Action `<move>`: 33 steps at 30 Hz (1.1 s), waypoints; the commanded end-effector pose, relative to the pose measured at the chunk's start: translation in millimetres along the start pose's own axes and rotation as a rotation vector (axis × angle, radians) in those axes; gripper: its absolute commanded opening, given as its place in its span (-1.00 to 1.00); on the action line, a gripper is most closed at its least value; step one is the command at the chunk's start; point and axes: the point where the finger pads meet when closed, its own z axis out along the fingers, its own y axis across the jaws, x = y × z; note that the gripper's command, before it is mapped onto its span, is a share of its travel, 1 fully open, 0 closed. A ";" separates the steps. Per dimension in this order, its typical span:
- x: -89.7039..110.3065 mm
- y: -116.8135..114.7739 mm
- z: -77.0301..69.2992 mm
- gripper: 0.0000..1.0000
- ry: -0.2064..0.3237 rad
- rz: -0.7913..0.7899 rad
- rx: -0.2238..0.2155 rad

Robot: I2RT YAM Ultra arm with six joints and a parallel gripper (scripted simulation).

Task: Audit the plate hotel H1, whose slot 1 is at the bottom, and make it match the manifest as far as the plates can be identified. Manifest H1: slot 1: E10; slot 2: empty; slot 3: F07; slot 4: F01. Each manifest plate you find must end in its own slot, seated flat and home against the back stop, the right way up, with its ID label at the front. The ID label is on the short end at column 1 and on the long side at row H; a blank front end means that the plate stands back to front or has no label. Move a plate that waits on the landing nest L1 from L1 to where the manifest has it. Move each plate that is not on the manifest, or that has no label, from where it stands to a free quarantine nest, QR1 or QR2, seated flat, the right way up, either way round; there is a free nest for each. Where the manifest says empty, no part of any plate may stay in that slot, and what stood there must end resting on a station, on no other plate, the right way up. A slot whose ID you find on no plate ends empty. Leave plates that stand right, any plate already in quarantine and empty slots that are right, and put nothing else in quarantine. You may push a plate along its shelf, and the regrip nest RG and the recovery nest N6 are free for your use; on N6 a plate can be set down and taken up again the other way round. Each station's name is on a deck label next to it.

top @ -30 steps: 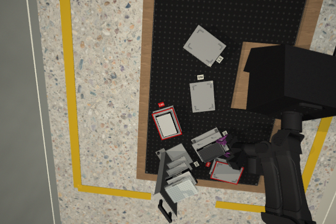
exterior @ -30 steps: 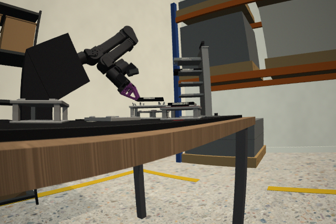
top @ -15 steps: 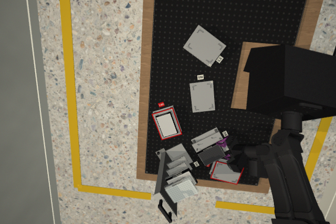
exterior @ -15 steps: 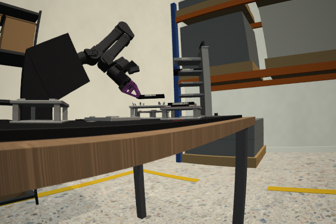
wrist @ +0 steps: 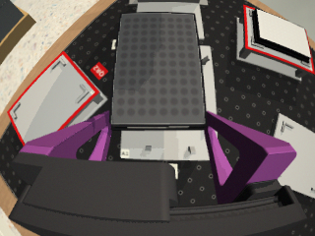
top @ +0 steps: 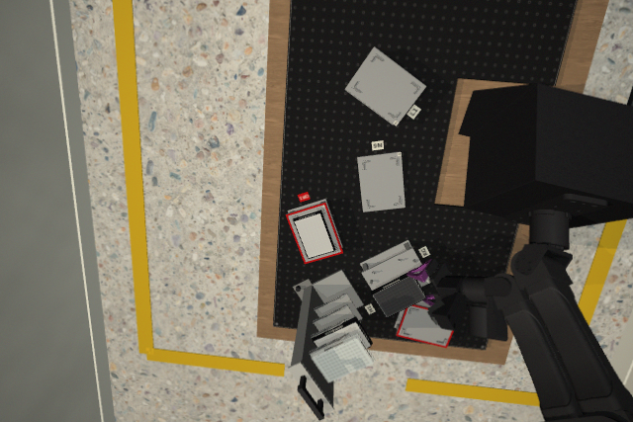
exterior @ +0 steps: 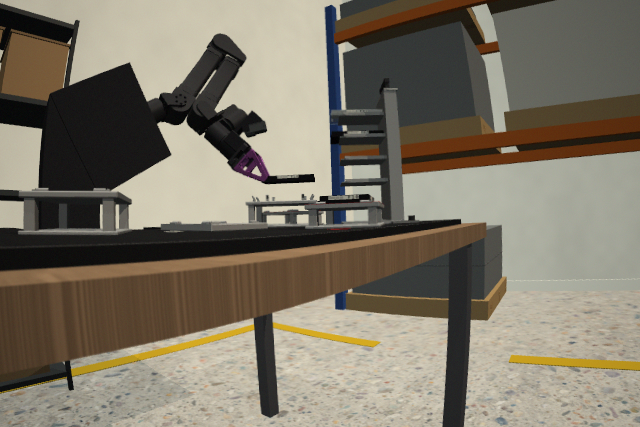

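My gripper (top: 423, 280) is shut on a dark grey well plate (top: 399, 295) by its short end. It holds the plate level in the air, above the regrip nest (top: 391, 264) and a little short of the hotel H1 (top: 332, 325). In the side view the plate (exterior: 289, 178) hangs from the purple fingers (exterior: 255, 166), about level with the hotel's (exterior: 367, 153) lowest shelves. The wrist view shows the plate (wrist: 157, 69) between my fingers, pointing at the hotel. The hotel's upper two shelves hold plates; a pale gridded one (top: 339, 356) shows from above.
A red-edged quarantine nest (top: 314, 233) holds a white plate (wrist: 279, 35). The other red-edged nest (top: 424, 325) near my arm is empty. The nests N6 (top: 381, 181) and L1 (top: 385, 85) are bare. The arm's black base (top: 547, 146) stands at the right.
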 end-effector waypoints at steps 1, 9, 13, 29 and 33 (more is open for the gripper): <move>-1.4 -4.6 -2.1 0.72 0.004 -0.003 0.019; -7.0 -3.5 -6.3 0.72 0.003 -0.003 0.018; -7.6 -3.4 -6.9 0.72 0.003 -0.003 0.018; -7.6 -3.4 -6.9 0.72 0.003 -0.003 0.018; -7.6 -3.4 -6.9 0.72 0.003 -0.003 0.018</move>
